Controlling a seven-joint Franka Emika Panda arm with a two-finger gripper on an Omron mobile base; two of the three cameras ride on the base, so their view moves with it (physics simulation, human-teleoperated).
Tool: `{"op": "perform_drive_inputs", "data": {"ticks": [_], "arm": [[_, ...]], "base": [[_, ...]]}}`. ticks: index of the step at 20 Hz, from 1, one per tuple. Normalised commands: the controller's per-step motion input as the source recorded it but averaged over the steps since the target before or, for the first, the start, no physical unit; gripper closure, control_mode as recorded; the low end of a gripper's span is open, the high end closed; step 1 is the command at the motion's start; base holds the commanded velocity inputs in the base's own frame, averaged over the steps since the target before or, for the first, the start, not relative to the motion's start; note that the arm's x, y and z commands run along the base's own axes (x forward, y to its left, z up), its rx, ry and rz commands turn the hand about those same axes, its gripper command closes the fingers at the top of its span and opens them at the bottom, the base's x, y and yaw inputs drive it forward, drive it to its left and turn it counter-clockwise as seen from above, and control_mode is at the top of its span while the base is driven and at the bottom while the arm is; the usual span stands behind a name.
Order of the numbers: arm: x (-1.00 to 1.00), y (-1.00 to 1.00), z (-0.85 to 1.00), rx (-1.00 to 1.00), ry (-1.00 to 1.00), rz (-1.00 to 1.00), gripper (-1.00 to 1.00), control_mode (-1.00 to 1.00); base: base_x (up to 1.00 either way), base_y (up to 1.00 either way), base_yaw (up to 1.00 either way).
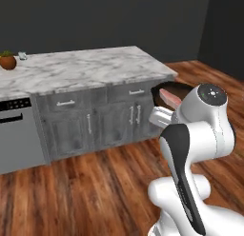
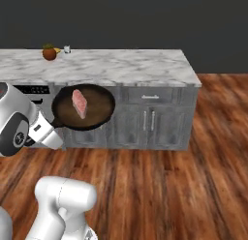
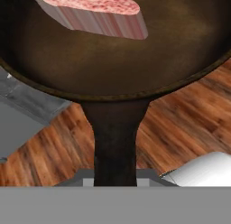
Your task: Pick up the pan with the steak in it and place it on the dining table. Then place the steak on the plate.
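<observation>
White glossy rounded arm [image 1: 190, 149], black joint band, dark round cap with green dot

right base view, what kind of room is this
Most likely a home kitchen: a marble-topped counter over grey cabinet doors and drawers, wood plank floor, and a pan holding a steak.

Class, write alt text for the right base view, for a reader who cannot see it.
A white robot arm holds a dark pan by its handle in the air, tilted toward the camera, with a pink steak in it. Behind stands a grey cabinet counter with a marble top, bearing a terracotta plant pot and a small mug. The floor is wood.
</observation>
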Motion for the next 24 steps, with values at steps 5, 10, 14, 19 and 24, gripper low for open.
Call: {"op": "perform_drive_inputs", "data": {"ticks": [5,10,14,19,24], "arm": [[0.00,0.00,0.00,0.00,0.00,0.00,1.00,1.00],[0.00,0.00,0.00,0.00,0.00,0.00,1.00,1.00],[0.00,0.00,0.00,0.00,0.00,0.00,1.00,1.00],[0.00,0.00,0.00,0.00,0.00,0.00,1.00,1.00],[0.00,0.00,0.00,0.00,0.00,0.00,1.00,1.00]], "base": [[-0.31,0.00,0.33],[-0.19,0.00,0.17],[0.01,-0.19,0.03],[0.13,-0.92,0.05],[0.20,-1.00,0.05]]}}
